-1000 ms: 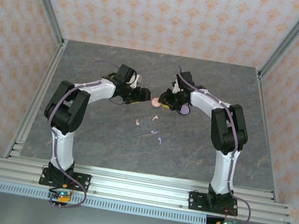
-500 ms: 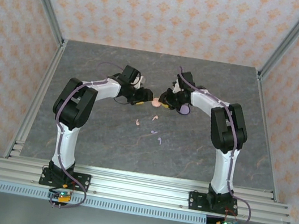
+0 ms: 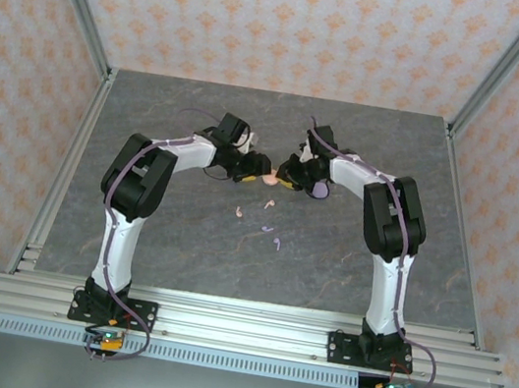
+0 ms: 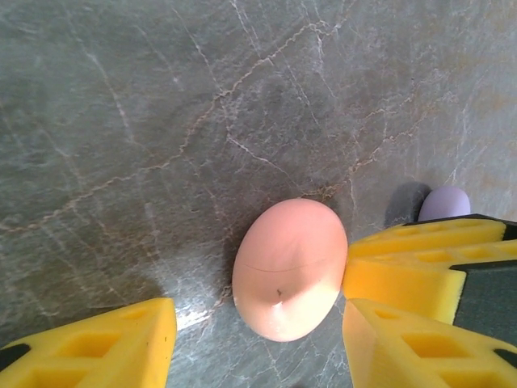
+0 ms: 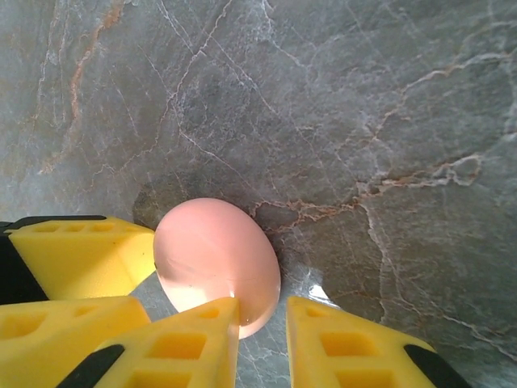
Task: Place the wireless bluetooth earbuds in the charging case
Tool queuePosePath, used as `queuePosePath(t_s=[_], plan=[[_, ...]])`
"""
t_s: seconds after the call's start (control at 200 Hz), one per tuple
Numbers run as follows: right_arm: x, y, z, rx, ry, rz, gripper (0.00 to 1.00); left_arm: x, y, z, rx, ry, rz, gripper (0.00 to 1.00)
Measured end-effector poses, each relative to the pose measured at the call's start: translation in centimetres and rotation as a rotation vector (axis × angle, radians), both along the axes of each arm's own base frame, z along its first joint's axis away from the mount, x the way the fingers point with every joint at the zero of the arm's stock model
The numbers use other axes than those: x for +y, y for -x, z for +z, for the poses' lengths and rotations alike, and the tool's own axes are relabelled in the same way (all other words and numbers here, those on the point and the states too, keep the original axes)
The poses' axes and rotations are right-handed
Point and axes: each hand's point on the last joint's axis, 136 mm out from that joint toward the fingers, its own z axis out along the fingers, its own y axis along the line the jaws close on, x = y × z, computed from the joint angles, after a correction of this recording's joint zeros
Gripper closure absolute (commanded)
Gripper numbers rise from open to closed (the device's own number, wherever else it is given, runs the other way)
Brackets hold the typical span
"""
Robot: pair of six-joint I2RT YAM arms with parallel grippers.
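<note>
A closed pale pink egg-shaped charging case [image 3: 269, 178] lies on the grey marbled table, seen close up in the left wrist view [image 4: 289, 271] and the right wrist view [image 5: 216, 259]. My left gripper [image 3: 250, 168] [image 4: 258, 343] is open and straddles the case, with a clear gap at its left finger. My right gripper [image 3: 288, 172] [image 5: 262, 343] faces it from the other side, open by a narrow slot with the case's lower edge in it. Several tiny earbuds lie loose nearer the bases: pink earbuds [image 3: 238, 212] and lilac earbuds [image 3: 267, 228] [image 3: 278, 245].
A lilac case [image 3: 320, 191] [image 4: 444, 202] lies just right of the right gripper. The right gripper's yellow finger [image 4: 420, 259] presses in beside the pink case, and the left gripper's finger [image 5: 81, 259] stands on its other side. Metal frame rails and patterned walls bound the table.
The left arm has reached right until its gripper straddles the pink case, and its jaws have narrowed. The right gripper has closed a little and stayed at the case.
</note>
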Motion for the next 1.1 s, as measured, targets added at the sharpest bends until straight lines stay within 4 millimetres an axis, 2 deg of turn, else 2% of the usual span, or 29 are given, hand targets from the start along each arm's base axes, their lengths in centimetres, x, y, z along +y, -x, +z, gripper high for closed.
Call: queuePosePath(t_s=[0.44,0.901,1.101], plan=[[0.1,-0.1,0.0,0.002,-0.003,-0.002,0.80,-0.9,-0.2,-0.1,0.013,0.036,-0.007,0.55],[-0.1,-0.2,0.0,0.004,-0.005,-0.006,0.81,-1.9,-0.1,-0.2,0.033,0.083,-0.011,0.61],[-0.2,-0.2,0.0,0.005,-0.004,-0.007,0.81,-2.0,-0.2,-0.3,0.037,0.095,-0.005,0.80]])
